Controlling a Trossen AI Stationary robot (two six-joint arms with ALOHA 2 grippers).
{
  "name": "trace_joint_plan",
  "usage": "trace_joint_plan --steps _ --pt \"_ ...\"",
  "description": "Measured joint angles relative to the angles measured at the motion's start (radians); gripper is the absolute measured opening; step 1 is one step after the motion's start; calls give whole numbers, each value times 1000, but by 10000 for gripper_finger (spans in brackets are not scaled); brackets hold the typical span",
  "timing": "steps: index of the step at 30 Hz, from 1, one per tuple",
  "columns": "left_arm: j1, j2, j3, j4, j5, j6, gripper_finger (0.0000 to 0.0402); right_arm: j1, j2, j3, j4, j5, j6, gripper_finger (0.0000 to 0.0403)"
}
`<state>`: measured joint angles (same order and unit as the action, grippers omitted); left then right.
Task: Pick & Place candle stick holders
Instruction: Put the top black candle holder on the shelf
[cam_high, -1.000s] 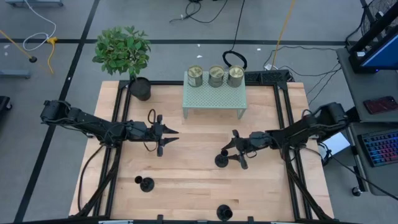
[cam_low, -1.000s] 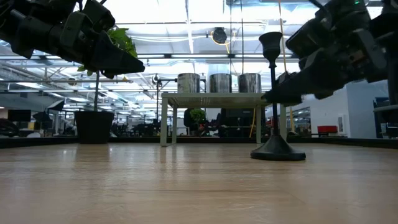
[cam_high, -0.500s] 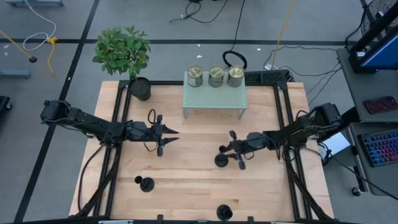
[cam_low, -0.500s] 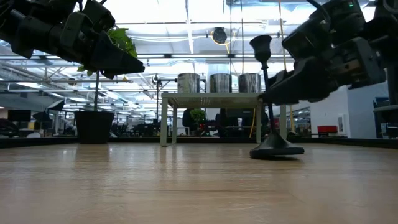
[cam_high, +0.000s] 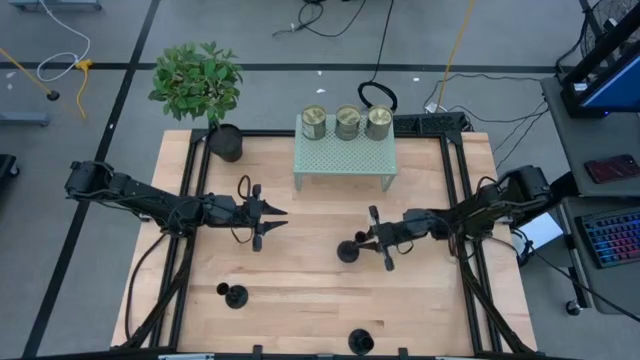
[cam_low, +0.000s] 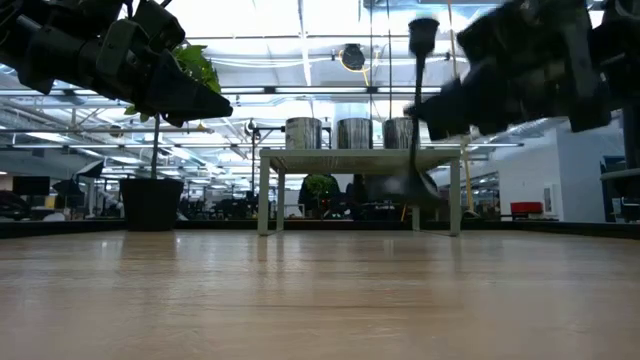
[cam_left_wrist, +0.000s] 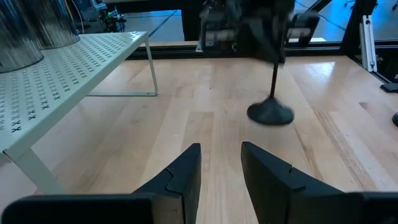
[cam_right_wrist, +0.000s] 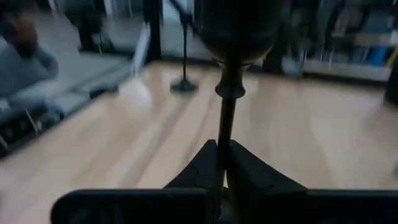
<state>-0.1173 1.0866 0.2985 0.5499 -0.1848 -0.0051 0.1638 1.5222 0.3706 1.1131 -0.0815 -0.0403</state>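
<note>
My right gripper (cam_high: 362, 242) is shut on a black candle stick holder (cam_low: 418, 100) with a round base and a thin stem, held above the table's middle. My left gripper (cam_high: 272, 220) hovers open and empty left of centre; its own view (cam_left_wrist: 221, 168) looks at the held holder (cam_left_wrist: 270, 112). Two more black holders (cam_high: 235, 296) (cam_high: 360, 342) stand on their bases near the front edge. Three brass-coloured cups (cam_high: 347, 122) stand on a pale perforated stand (cam_high: 345, 160) at the back. My right gripper pinches the holder's thin stem (cam_right_wrist: 225, 127) between its two fingers, about halfway up. The fingers come level from the table's right side and lie across the stem. The holder is nearly upright, cup (cam_low: 423, 30) on top, its base (cam_low: 402, 187) lifted clear of the table.
A black plant pot (cam_high: 225, 142) with a green plant stands at the table's back left corner. Bare wood lies between the two grippers and in front of the stand. Black rails frame the table's edges.
My right gripper has gone toward the table's left edge and up, having shut on the stem. The black holder first tipped on its base, and now hangs lifted clear of the table.
</note>
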Motion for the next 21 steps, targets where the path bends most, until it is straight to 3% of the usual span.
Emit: trace_joint_plan --steps 2,7,11,16,21 --pt "0 0 0 0 0 0 122 -19 -31 0 50 11 -9 17" --pt "0 0 0 0 0 0 122 -70 -162 54 48 159 35 13" --pt "0 0 0 2 0 0 122 -113 -283 158 -236 216 20 8" --pt "0 0 0 0 1 0 122 -169 -358 336 -655 393 -25 11" --pt "0 0 0 1 1 0 122 -249 -378 439 -806 483 -43 9"
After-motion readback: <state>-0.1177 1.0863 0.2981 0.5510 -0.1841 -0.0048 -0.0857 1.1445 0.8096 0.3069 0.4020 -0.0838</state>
